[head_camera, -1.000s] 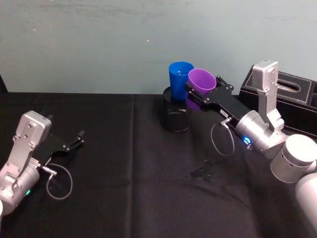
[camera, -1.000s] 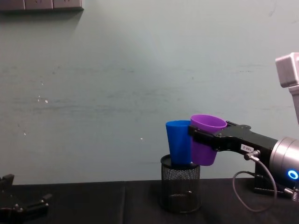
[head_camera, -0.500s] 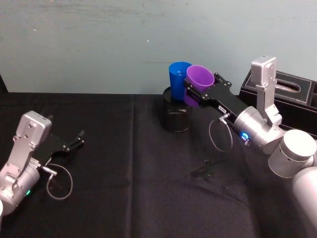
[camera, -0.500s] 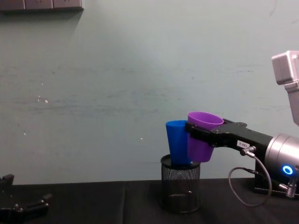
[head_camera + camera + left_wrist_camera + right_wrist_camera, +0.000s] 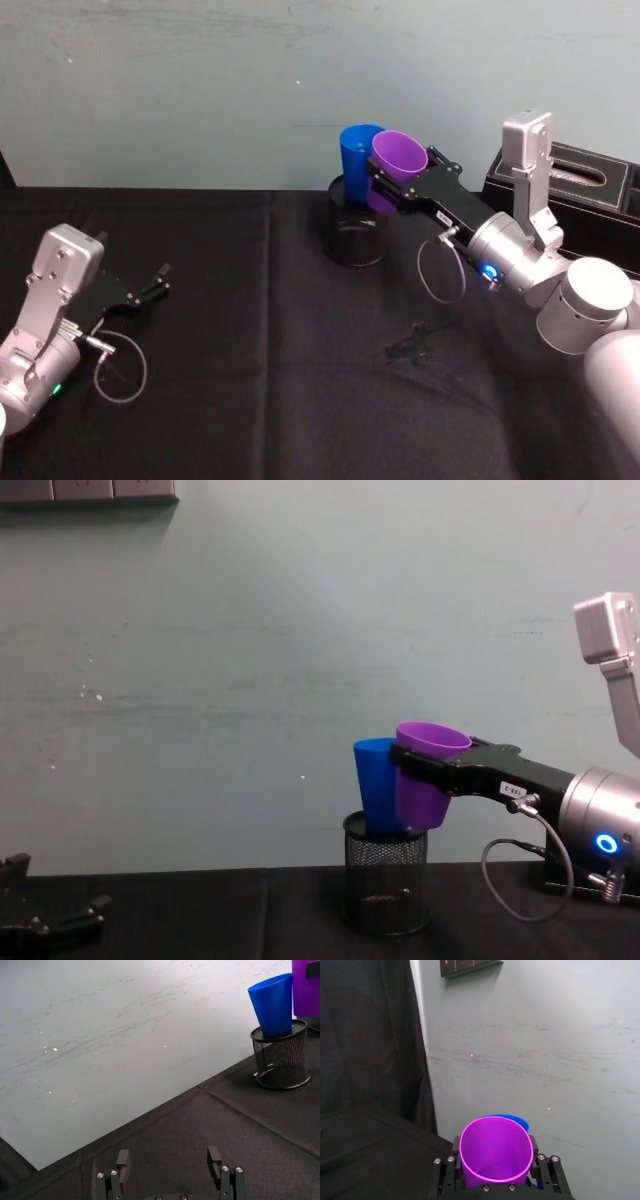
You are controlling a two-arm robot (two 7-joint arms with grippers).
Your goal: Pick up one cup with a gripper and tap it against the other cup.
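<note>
My right gripper (image 5: 398, 180) (image 5: 422, 773) is shut on the purple cup (image 5: 397, 166) (image 5: 426, 786) (image 5: 495, 1151), holding it in the air, tilted slightly. The purple cup presses against the side of the blue cup (image 5: 355, 159) (image 5: 373, 796) (image 5: 274, 1003), which stands on a black wire-mesh pen holder (image 5: 352, 233) (image 5: 385, 888) (image 5: 280, 1061). In the right wrist view the blue cup's rim (image 5: 516, 1118) peeks out behind the purple cup. My left gripper (image 5: 158, 278) (image 5: 170, 1160) rests open at the table's left side, far from both cups.
A black cloth (image 5: 260, 380) covers the table, with a green wall behind. A black box (image 5: 590, 190) stands at the back right, behind my right arm. A small dark clip (image 5: 415, 345) lies on the cloth below the right arm's cable.
My right gripper has carried the purple cup leftward, closing against the blue cup. The left arm has not moved.
</note>
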